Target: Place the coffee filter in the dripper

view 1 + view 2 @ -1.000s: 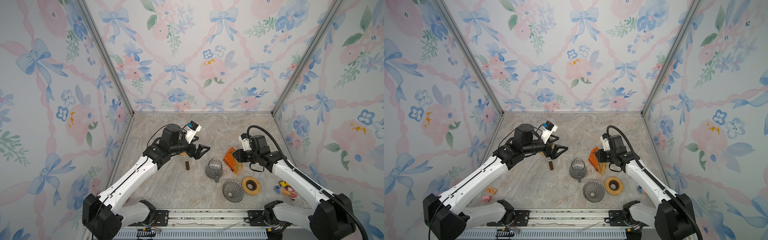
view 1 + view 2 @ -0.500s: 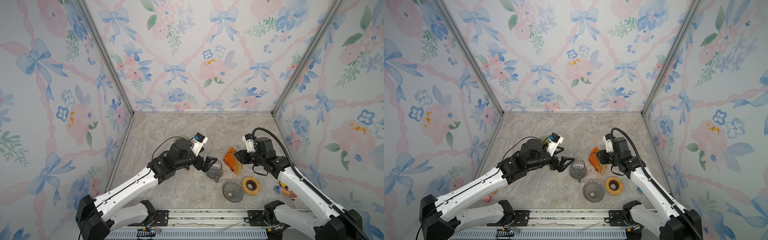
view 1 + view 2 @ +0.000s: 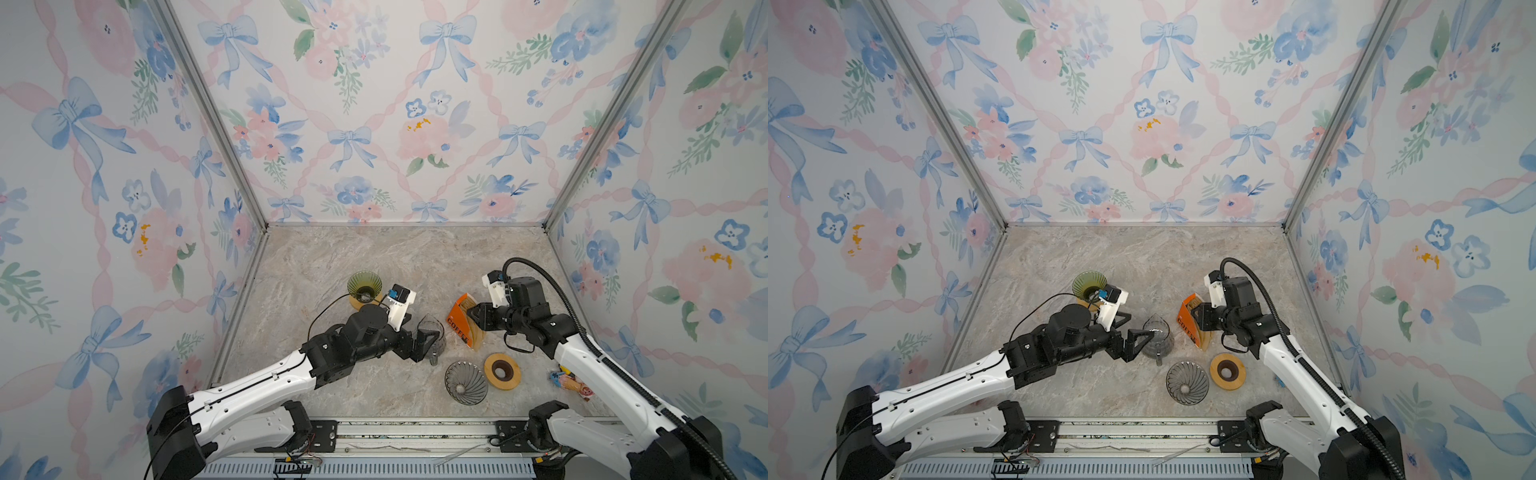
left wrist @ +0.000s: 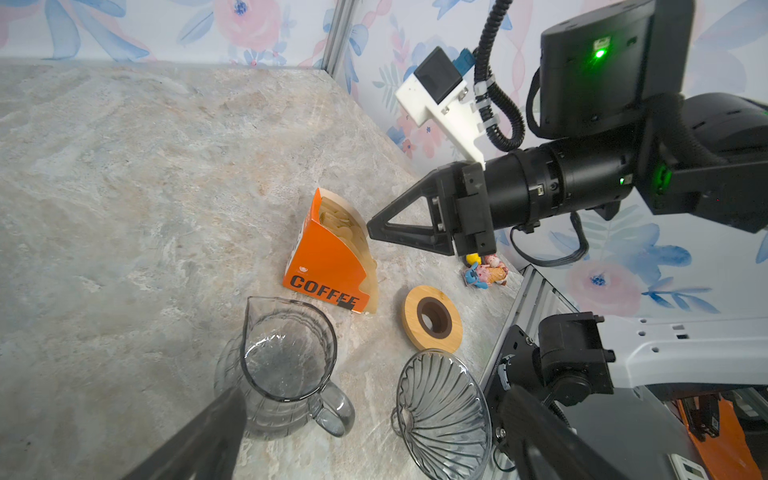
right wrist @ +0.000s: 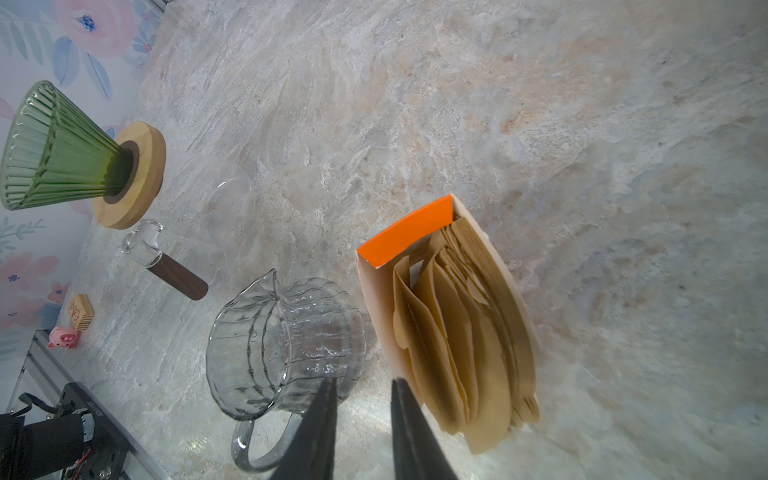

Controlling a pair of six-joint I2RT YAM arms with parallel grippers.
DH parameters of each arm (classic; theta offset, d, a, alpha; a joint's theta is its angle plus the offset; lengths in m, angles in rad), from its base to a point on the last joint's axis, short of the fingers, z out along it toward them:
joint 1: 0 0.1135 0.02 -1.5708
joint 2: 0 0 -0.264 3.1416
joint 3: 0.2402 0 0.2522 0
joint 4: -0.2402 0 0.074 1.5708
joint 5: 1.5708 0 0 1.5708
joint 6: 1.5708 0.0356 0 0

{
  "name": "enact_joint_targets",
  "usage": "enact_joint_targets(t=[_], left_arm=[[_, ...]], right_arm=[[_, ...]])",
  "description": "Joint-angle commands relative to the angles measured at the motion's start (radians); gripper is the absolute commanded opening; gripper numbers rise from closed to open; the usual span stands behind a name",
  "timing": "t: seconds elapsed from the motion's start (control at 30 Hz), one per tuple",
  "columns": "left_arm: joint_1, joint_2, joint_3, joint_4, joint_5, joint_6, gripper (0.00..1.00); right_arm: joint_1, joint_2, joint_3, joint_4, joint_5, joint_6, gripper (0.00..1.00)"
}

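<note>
Brown paper coffee filters (image 5: 457,332) stand packed in an orange COFFEE box (image 3: 457,324) (image 3: 1187,322) (image 4: 328,266). My right gripper (image 3: 473,315) (image 3: 1200,318) (image 5: 361,384) hovers at the box's open top, narrowly open with only table showing between the fingers. A grey ribbed glass dripper (image 3: 465,382) (image 3: 1187,382) (image 4: 444,411) lies near the front rail. A green glass dripper (image 3: 364,286) (image 3: 1089,285) (image 5: 54,145) stands on a wooden base further back. My left gripper (image 3: 428,343) (image 3: 1138,340) (image 4: 374,395) is wide open and empty, beside a glass pitcher (image 4: 286,357).
A loose wooden ring (image 3: 503,372) (image 4: 432,318) lies beside the grey dripper. A wood-handled glass scoop (image 5: 166,266), a small wooden block (image 5: 81,311) and a pink pig toy (image 5: 62,336) sit on the left side. Small toys (image 3: 569,382) lie by the right wall.
My left arm swung forward and to the right, moving its open gripper from the scoop to the pitcher and uncovering the green dripper. The right gripper stayed at the filter box.
</note>
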Motion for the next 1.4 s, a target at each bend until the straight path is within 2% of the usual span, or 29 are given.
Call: enact_joint_targets(t=[0.0,0.1,0.3,0.7,1.37], left_arm=[[-0.006,-0.027,-0.060,0.104,0.004,-0.029,0.98],[-0.010,-0.033,-0.087,0.154,0.041,-0.033,0.98],[-0.019,-0.042,-0.095,0.146,0.066,-0.019,0.98],[-0.031,-0.102,-0.109,0.146,0.040,-0.005,0.98],[-0.055,-0.074,-0.086,0.146,0.028,0.005,0.98]], right_arm=[[-0.014,0.009,-0.012,0.017,0.000,-0.014,0.25],[-0.014,0.022,-0.012,0.016,0.011,-0.016,0.25],[-0.014,0.065,0.005,0.008,0.013,-0.021,0.25],[-0.018,0.126,0.032,0.026,0.020,-0.028,0.24],[-0.032,0.177,0.066,0.038,-0.014,-0.035,0.23]])
